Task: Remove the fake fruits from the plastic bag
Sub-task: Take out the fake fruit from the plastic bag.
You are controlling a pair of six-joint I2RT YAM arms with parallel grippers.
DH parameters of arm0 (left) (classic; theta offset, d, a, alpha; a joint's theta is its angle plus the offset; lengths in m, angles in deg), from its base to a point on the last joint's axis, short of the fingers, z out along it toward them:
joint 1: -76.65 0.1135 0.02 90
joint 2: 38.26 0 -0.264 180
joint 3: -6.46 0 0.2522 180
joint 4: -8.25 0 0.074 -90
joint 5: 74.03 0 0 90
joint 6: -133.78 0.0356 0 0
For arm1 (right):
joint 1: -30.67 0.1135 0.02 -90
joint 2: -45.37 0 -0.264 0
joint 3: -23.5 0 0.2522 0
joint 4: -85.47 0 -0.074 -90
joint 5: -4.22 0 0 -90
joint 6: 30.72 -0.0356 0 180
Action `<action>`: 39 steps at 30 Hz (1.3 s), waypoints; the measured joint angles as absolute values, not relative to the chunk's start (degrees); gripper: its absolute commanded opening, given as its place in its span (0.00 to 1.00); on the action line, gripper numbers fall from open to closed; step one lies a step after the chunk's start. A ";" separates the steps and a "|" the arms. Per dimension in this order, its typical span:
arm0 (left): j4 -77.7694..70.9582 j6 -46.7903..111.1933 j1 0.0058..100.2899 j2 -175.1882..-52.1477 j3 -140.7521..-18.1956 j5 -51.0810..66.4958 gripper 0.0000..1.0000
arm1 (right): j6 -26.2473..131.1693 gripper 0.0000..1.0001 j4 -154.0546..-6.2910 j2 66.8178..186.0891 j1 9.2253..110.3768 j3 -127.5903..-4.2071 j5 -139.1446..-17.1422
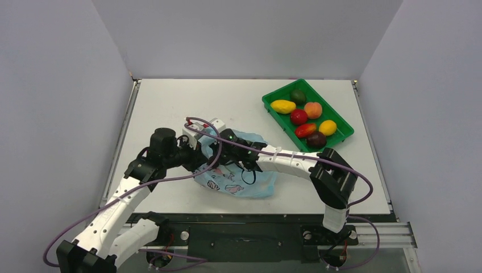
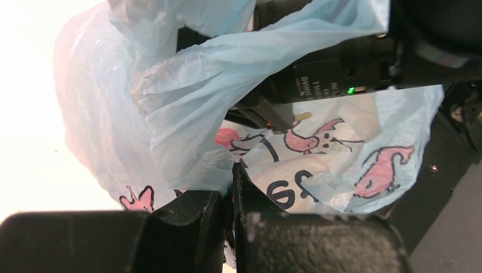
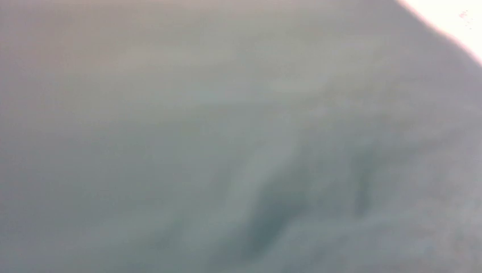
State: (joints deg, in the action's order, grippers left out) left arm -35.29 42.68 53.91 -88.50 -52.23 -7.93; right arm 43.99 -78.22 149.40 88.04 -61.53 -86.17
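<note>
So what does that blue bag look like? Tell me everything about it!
The plastic bag is thin, crinkly, see-through light-blue film with pink-and-black cartoon drawings. It lies crumpled on the white table near the front edge. The left end effector pinches a fold of it, and the right arm reaches in under the film, so the right wrist view shows only blue-grey blur. What is inside cannot be told.

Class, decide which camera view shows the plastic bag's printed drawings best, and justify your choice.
Left wrist: the plastic bag fills it, with the drawings large and sharp. Top external shows the plastic bag small, its drawings tiny. Right wrist shows only a grey blur, no drawings.
</note>
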 measured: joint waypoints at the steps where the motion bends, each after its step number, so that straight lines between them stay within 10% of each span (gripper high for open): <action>1: -35.18 43.14 53.91 -89.16 -52.54 -7.30 0.05 | 43.64 0.00 -76.78 149.38 87.84 -62.36 -86.71; 16: -26.52 42.48 52.51 -94.90 -53.59 -7.45 0.04 | 47.05 0.00 -58.11 149.40 87.03 -74.73 -102.30; 30: -33.76 39.40 44.75 -98.95 -53.59 12.29 0.00 | 32.69 0.00 -53.41 149.07 80.06 -86.97 -83.72; 39: -33.98 37.41 47.24 -93.55 -53.50 12.85 0.00 | 30.70 0.00 -63.67 142.84 80.21 -69.49 -80.05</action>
State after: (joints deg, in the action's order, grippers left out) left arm -33.98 37.41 47.24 -93.55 -53.50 12.85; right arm 30.70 -63.67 142.84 80.21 -69.49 -80.05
